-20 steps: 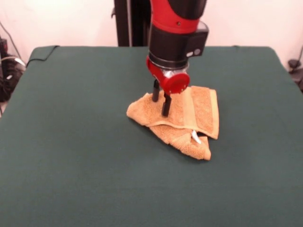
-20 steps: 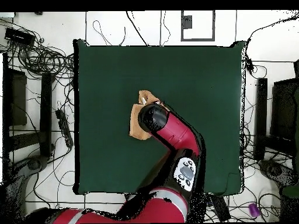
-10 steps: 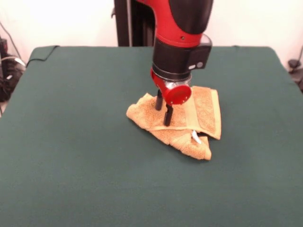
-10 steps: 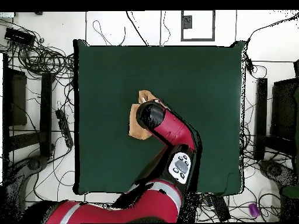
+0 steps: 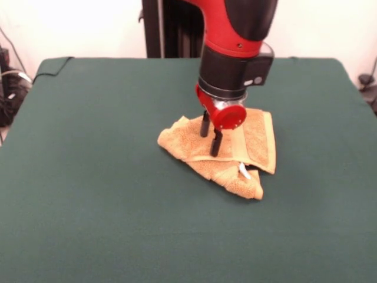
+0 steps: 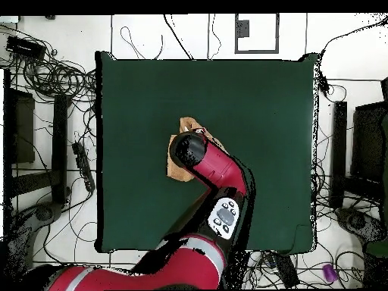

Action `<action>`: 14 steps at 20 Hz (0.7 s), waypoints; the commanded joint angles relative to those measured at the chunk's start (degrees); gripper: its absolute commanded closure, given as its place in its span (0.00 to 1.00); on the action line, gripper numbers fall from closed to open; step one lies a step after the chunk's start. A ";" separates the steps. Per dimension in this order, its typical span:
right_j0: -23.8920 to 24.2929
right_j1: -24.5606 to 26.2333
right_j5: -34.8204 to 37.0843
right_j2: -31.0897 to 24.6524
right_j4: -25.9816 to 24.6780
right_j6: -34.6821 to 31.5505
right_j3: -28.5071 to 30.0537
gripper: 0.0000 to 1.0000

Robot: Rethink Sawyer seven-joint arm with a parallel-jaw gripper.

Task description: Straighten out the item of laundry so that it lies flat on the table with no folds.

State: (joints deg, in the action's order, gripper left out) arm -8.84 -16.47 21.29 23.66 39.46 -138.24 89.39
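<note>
Meanwhile, the gripper [image 5: 211,137] had slid sideways across the towel [image 5: 253,138], away from its bunched corner and toward the paler band, fingers [image 5: 216,143] parted and tips down on the cloth. Beneath and around it the towel lay mid-table [image 5: 88,177], still folded over itself, its white tag [image 5: 243,171] on the doubled flap nearer the camera. No fold had opened, so the straightening looked barely begun.

one towel [image 5: 247,138], one table [image 5: 88,177], one gripper [image 5: 211,138].
</note>
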 commanded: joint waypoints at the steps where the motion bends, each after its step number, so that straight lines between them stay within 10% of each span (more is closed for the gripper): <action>1: -3.85 1.53 6.66 -2.91 3.69 -19.83 -3.03 0.00; 14: -4.56 0.71 5.81 -4.51 3.40 -19.91 -2.44 0.00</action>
State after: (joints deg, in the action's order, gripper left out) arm -11.98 -16.25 21.30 24.49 39.94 -142.39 88.22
